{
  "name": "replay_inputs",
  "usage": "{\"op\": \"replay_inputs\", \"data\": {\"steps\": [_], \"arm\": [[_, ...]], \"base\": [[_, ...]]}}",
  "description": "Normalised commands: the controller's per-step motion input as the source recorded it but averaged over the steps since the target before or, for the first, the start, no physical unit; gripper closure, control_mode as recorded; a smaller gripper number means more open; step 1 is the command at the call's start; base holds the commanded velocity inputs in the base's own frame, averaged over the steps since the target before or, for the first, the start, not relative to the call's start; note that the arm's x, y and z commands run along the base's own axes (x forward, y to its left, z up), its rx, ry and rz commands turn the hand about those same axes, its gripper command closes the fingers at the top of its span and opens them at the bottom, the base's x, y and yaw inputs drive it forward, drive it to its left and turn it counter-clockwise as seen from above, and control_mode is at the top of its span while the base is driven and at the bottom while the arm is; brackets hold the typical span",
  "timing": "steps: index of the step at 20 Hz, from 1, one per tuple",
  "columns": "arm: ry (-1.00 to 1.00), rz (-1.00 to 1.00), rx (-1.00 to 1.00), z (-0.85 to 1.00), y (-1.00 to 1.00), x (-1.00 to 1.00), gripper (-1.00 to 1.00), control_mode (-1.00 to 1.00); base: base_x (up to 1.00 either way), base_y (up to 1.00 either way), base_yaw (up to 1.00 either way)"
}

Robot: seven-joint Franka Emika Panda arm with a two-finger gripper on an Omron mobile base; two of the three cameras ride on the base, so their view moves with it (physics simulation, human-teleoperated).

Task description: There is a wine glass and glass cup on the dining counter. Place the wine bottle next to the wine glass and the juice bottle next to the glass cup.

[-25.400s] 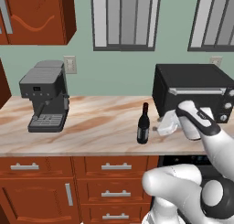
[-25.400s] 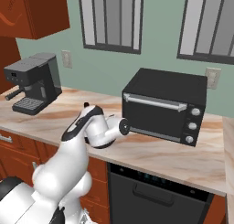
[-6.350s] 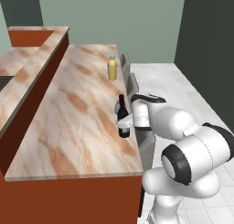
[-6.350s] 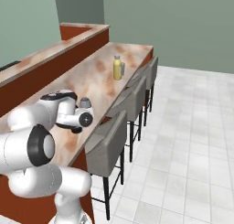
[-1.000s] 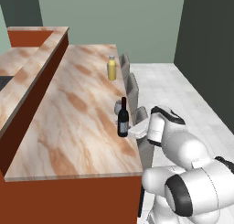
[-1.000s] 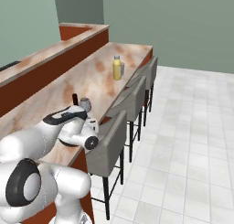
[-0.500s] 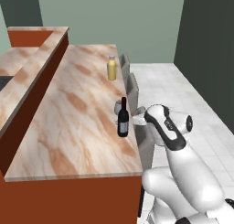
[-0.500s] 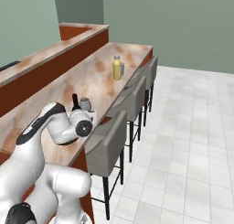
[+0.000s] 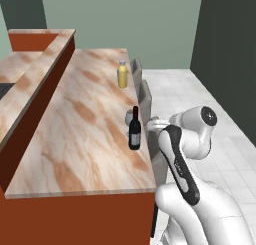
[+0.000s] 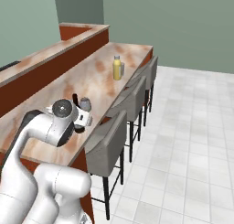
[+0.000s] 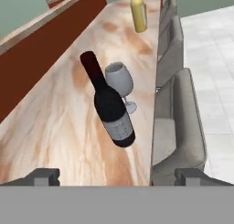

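Drawn back, the tool point(image 11: 117, 175) gapes empty; one wine bottle point(image 9: 134, 129), one wine glass point(image 11: 120, 81), one juice bottle point(image 9: 122, 74).

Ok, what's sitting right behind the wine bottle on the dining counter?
The wine glass stands just behind the wine bottle on the dining counter. The bottle covers part of the glass's bowl in the left base view; its stem and foot show in the hand view.

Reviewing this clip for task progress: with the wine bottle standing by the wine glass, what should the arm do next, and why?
Probably head for the juice bottle. The wine bottle stands upright beside the wine glass, and the gripper is open and clear of it.
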Motion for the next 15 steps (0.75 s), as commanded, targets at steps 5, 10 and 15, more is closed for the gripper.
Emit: {"op": "replay_inputs", "data": {"steps": [5,10,15], "arm": [[0.19,-0.13,0.00,0.06,-0.19,-0.73,-1.00,-1.00],[0.02,-0.02,-0.05,0.00,-0.23,-0.71,-1.00,-1.00],[-0.02,0.05,-0.08,0.00,-0.18,-0.69,-1.00,-1.00]], "base": [[0.00,0.00,0.00],[0.00,0.00,0.00],[0.00,0.00,0.00]]}}
